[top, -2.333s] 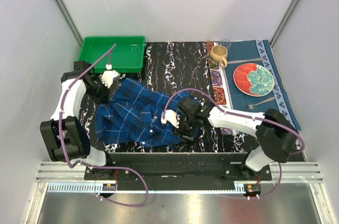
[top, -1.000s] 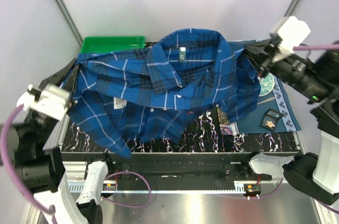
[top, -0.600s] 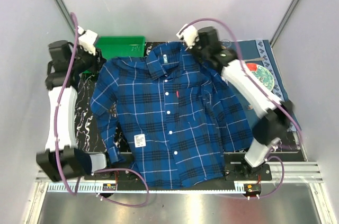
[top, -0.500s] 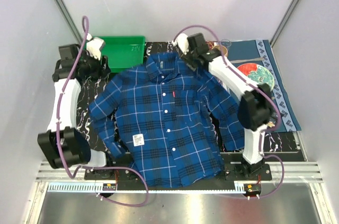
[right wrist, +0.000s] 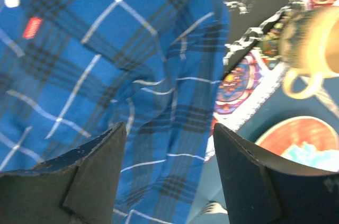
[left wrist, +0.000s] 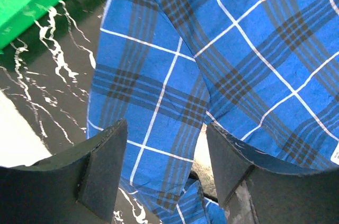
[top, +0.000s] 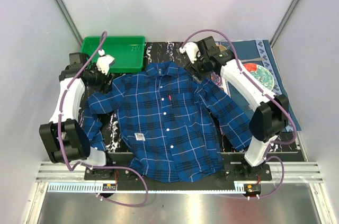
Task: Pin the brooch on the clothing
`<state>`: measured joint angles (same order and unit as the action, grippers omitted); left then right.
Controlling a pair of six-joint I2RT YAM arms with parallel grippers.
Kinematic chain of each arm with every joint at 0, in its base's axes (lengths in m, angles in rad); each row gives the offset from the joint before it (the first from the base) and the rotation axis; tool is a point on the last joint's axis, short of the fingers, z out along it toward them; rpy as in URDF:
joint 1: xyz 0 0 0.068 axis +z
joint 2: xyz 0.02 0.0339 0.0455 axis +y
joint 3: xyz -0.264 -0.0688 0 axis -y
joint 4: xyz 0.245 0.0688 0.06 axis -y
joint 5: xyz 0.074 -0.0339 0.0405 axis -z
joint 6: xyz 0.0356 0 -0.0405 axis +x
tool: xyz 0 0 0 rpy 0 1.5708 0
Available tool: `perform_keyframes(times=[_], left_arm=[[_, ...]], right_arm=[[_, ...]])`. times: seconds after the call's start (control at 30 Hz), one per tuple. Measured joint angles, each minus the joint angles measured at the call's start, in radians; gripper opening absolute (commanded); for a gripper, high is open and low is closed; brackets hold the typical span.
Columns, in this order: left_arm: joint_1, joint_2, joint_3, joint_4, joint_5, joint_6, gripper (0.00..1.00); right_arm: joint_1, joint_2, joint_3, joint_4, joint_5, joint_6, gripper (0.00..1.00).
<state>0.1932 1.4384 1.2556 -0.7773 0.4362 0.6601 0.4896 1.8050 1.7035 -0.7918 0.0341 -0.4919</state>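
- Shirt (top: pixel 164 123): soft blue plaid, thin white lines, round white btns; spread flat mid-table, collar 12 o'clock, hem 6.
- L gripper (left wrist: pixel 164 131): jaws apart, empty, over shoulder, 10 o'clock.
- R gripper (right wrist: pixel 168 128): same, 1 o'clock.
- Green rect. tray (top: pixel 132 64) at 11; tan mug (right wrist: pixel 312 44) at 1.

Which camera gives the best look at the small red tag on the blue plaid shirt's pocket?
Right wrist: the small red tag is largest and plainest there on the blue plaid shirt, near a round white button. Top external shows it only as a tiny red fleck. Left wrist shows plaid cloth only, no tag.
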Motion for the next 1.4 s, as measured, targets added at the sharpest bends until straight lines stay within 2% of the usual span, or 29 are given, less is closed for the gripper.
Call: perform_keyframes(times=[0.1, 0.23, 0.37, 0.43, 0.5, 0.6, 0.73, 0.9, 1.03, 1.17, 1.27, 1.3, 1.33, 1.4], left_arm=[[-0.006, 0.044, -0.002, -0.026, -0.020, 0.004, 0.64], [-0.004, 0.124, -0.012, -0.051, -0.090, -0.006, 0.65], [0.041, 0.145, -0.060, -0.063, -0.174, -0.008, 0.77], [0.091, 0.139, -0.072, -0.072, -0.195, 0.000, 0.84], [0.163, 0.114, -0.093, -0.091, -0.211, 0.021, 0.87], [0.240, 0.036, -0.148, -0.121, -0.235, 0.066, 0.86], [0.335, -0.081, -0.266, -0.172, -0.260, 0.142, 0.80], [0.428, -0.051, -0.335, -0.188, -0.278, 0.194, 0.74], [0.437, 0.015, -0.356, -0.173, -0.282, 0.208, 0.70], [0.435, 0.093, -0.367, -0.136, -0.294, 0.210, 0.60], [0.432, 0.158, -0.362, -0.108, -0.319, 0.214, 0.35], [0.432, 0.167, -0.354, -0.104, -0.327, 0.211, 0.11], [0.430, 0.176, -0.345, -0.102, -0.330, 0.211, 0.03], [0.427, 0.202, -0.316, -0.104, -0.335, 0.204, 0.00]], right_arm=[[0.000, -0.023, -0.022, -0.035, -0.102, 0.036, 0.66], [0.020, 0.031, -0.066, -0.071, -0.202, 0.092, 0.64], [0.055, 0.104, -0.117, -0.076, -0.247, 0.133, 0.64], [0.063, 0.131, -0.128, -0.076, -0.264, 0.148, 0.63], [0.064, 0.153, -0.136, -0.071, -0.267, 0.161, 0.63], [0.064, 0.173, -0.150, -0.065, -0.265, 0.175, 0.62], [0.061, 0.204, -0.166, -0.039, -0.261, 0.176, 0.62], [0.055, 0.245, -0.167, -0.027, -0.259, 0.180, 0.62], [0.054, 0.259, -0.167, -0.025, -0.258, 0.187, 0.62], [0.053, 0.259, -0.160, -0.026, -0.253, 0.193, 0.62], [0.053, 0.259, -0.157, -0.025, -0.251, 0.195, 0.62], [0.053, 0.259, -0.157, -0.026, -0.249, 0.195, 0.62], [0.053, 0.259, -0.157, -0.026, -0.243, 0.195, 0.62], [0.052, 0.259, -0.157, -0.026, -0.236, 0.194, 0.62]])
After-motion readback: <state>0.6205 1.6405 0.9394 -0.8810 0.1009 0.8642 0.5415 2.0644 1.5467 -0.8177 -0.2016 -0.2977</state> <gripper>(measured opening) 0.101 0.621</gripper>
